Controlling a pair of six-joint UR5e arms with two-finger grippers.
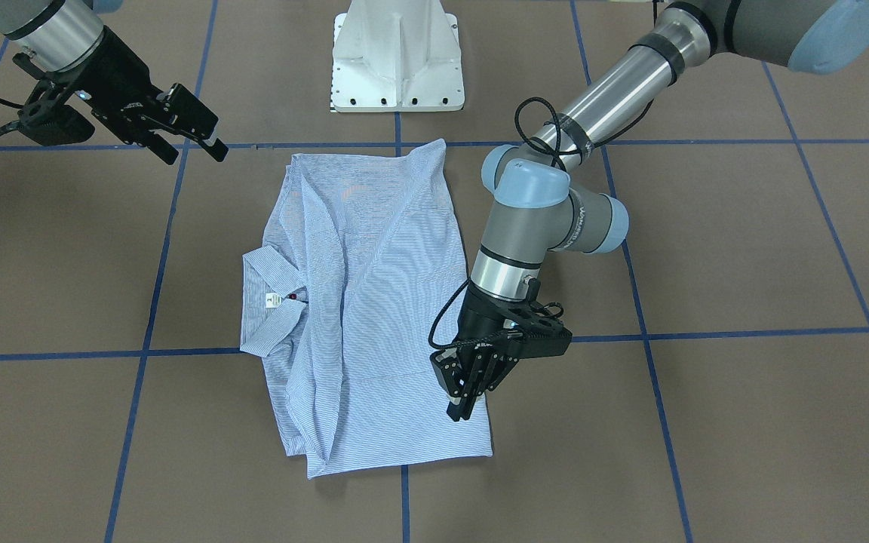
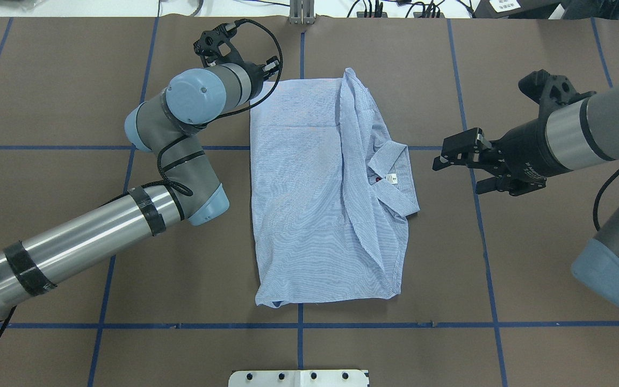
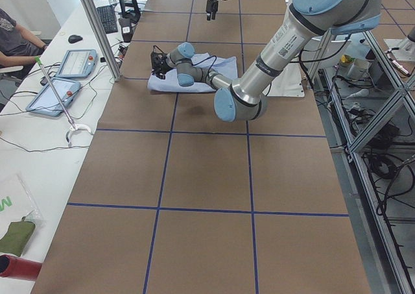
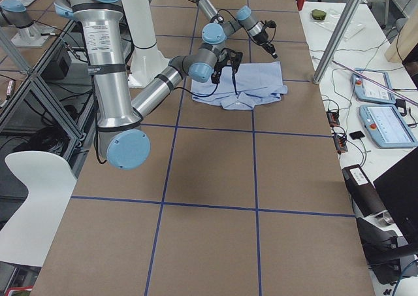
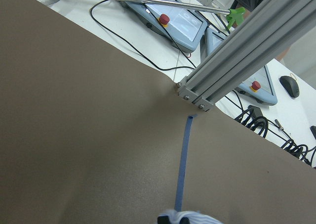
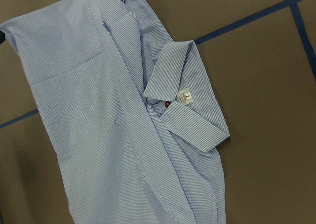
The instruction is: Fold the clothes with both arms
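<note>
The light blue striped shirt (image 2: 315, 204) lies folded in a flat rectangle at the table's middle, collar and white neck label (image 2: 393, 178) toward my right side. My left gripper (image 1: 463, 407) points down at the shirt's far corner on my left. Its fingers are together above the table at the fabric edge, and a scrap of striped cloth (image 5: 185, 218) shows at the bottom of the left wrist view. My right gripper (image 2: 441, 158) is open and empty, held above the table a short way right of the collar. The right wrist view looks down on the collar (image 6: 185, 110).
The white pedestal base (image 1: 397, 60) stands at the near edge behind the shirt. Blue tape lines (image 2: 299, 325) grid the brown table. An aluminium post (image 5: 237, 51) and control tablets (image 3: 65, 80) stand past the far edge, where a person (image 3: 13, 41) sits.
</note>
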